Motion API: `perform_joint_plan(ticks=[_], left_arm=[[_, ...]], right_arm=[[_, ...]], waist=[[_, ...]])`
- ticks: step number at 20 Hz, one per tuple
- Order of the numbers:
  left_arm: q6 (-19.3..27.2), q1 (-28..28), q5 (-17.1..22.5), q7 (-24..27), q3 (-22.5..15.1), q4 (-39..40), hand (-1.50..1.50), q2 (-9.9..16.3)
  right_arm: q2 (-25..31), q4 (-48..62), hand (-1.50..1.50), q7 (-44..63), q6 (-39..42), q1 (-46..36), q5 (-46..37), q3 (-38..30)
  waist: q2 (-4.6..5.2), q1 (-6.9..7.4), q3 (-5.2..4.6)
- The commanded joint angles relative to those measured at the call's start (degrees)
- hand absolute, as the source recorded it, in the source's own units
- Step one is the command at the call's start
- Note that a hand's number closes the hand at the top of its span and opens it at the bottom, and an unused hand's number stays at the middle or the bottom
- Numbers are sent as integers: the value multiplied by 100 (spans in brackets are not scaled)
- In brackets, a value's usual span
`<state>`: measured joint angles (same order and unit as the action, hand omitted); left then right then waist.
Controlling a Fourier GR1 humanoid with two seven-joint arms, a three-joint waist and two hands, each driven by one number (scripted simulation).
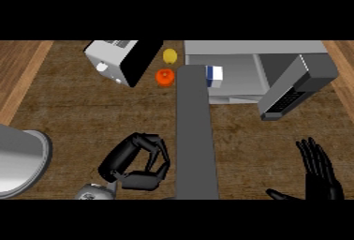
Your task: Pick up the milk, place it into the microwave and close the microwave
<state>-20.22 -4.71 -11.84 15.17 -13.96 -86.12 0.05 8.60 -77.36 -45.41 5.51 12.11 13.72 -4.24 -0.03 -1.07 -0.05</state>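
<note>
While the white-and-blue milk carton (213, 76) sits inside the open grey microwave (276, 51), my curled, empty left hand (136, 161) and flat-open right hand (319, 171) leave its door (297, 86) unclosed.

Even, fairly dim light; soft, perhaps faint shadows on the counter (83, 122); no glare

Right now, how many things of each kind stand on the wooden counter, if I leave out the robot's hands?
Appliances: 2, the white toaster with a black side and the grey open microwave.
Small foods: 2, the yellow round item and the orange round item.
Cartons: 0, the white and blue milk carton is in the microwave.
Vessels: 1, the grey round vessel.
Total: 5.
</note>
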Motion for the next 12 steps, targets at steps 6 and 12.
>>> perform_joint_plan(ticks=[6, 12], left_arm=[[1288, -1708, 15, -61, -1511, 1630, 150, -4], [2740, -2178, 1029, -305, -3007, 2590, 150, -3]], right_arm=[[282, -1215, -150, 430, 86, 571, 41, -57], [608, -1623, -150, 606, 499, 605, 395, -297]], waist=[[12, -60, 0], [32, -189, -2]])
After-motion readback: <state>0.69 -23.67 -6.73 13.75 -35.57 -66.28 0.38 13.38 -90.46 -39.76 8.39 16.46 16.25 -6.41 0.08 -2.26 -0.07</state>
